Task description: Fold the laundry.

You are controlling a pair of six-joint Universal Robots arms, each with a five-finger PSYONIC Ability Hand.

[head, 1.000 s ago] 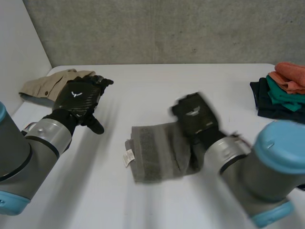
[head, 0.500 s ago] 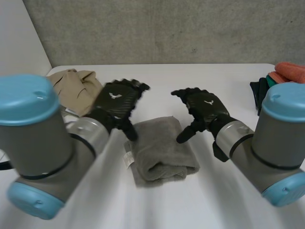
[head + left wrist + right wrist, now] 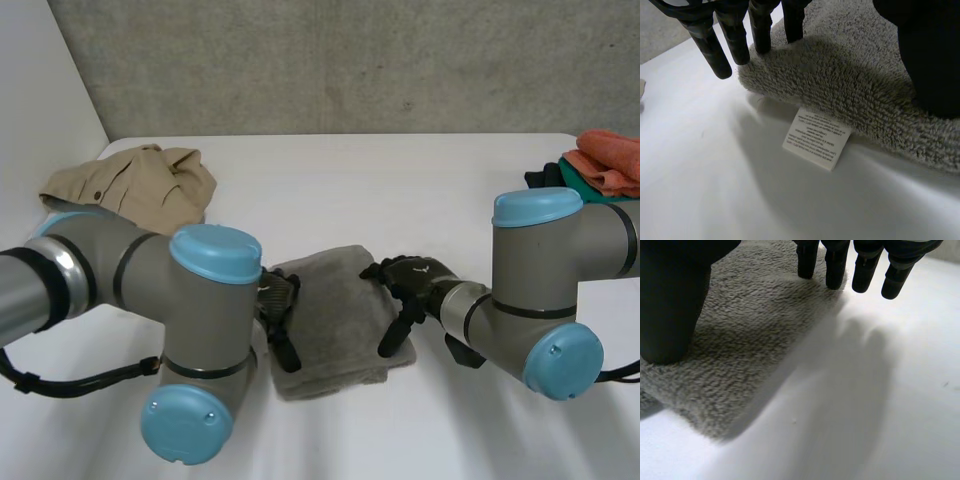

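A folded grey towel (image 3: 337, 315) lies in the middle of the white table (image 3: 400, 190). My left hand (image 3: 281, 310) is open at the towel's left edge, with straight fingers (image 3: 757, 27) touching the fold and the thumb (image 3: 932, 50) resting on top of the towel (image 3: 855, 75). A white care label (image 3: 816, 138) sticks out from under that edge. My right hand (image 3: 410, 285) is open at the towel's right edge. Its fingertips (image 3: 835, 265) touch the pile and its thumb (image 3: 670, 300) presses on the towel (image 3: 750, 325).
A crumpled beige shirt (image 3: 135, 180) lies at the table's far left. A stack of folded clothes (image 3: 600, 165) in orange, green and dark blue sits at the far right edge. Bare table lies in front of the towel.
Both hands have come down from above the table onto the towel's two side edges. The arms have swung inward and lower.
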